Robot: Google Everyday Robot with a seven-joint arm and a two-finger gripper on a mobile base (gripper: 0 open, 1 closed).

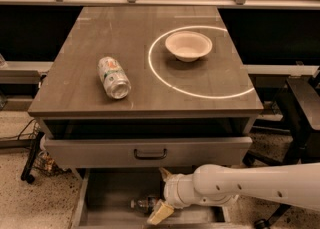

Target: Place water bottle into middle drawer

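Observation:
The water bottle (144, 204), clear with a white cap, lies on its side on the floor of the open middle drawer (107, 193), pulled out below the cabinet. My gripper (161, 194) reaches into the drawer from the right on a white arm. Its tan fingertips (160, 214) are spread apart, one above and one below the bottle's right end. The gripper is open and the bottle rests on the drawer floor.
The grey drawer front with a dark handle (150, 153) sits just above the gripper. On the cabinet top lie a white-and-green can (114, 77) on its side and a white bowl (188, 45) inside a lit ring. A dark chair (305, 108) stands at the right.

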